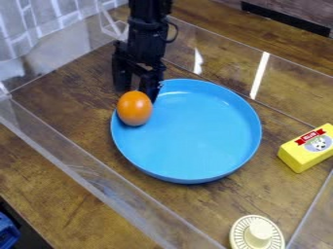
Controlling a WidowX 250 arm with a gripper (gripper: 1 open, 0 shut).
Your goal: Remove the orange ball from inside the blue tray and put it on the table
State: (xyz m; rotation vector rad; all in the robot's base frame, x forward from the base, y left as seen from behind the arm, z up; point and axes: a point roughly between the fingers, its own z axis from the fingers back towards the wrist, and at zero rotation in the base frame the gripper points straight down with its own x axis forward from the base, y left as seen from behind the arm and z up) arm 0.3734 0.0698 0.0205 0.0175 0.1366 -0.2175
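The orange ball [134,108] rests at the far-left edge of the blue tray [196,141], just inside its rim as far as I can tell. My gripper [135,84], black and pointing straight down, stands low just behind the ball, beyond the tray's rim. Its fingers [119,74] are spread open with nothing between them, and they do not touch the ball. The table [58,107] is dark wood grain under a glossy clear cover.
A yellow rectangular block [309,147] lies right of the tray. A small cream round disc [258,234] sits at the bottom edge. Clear plastic walls [78,160] run along the table's front and left sides.
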